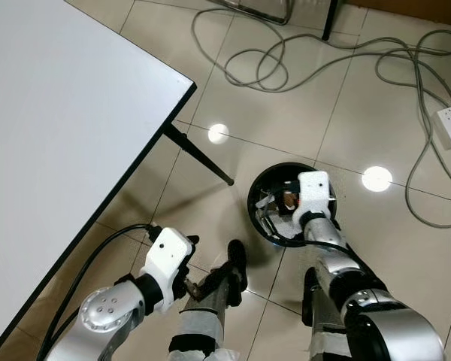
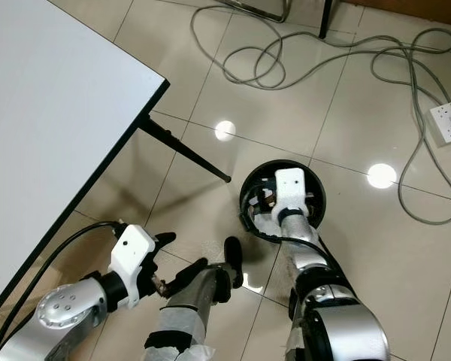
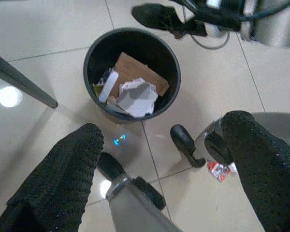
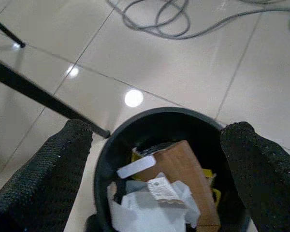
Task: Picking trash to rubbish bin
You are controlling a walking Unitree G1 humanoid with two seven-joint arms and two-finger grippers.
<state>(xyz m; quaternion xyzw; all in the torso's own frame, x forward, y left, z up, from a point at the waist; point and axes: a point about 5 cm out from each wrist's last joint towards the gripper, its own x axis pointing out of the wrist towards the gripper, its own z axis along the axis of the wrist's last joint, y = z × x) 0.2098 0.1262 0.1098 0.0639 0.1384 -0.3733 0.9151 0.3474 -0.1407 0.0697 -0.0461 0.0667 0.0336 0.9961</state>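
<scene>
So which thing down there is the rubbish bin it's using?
Start at the white table and follow its slanted black leg to the tiled floor. Just past its foot stands the rubbish bin: round, black, holding brown cardboard and crumpled white paper.

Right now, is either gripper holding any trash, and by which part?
Nothing is held. The right gripper is open over the bin; the left gripper is open and empty.

A: The floor (image 1: 301, 105) is glossy tile, mirroring lamps. The bin (image 3: 94, 53)?
B: Matt black plastic, holding crumpled white paper (image 3: 135, 96) and brown cardboard (image 3: 140, 72).
A: The worktop (image 1: 52, 113)?
B: Smooth matt white; tool fingers (image 4: 48, 169) rough, knurled black.
</scene>
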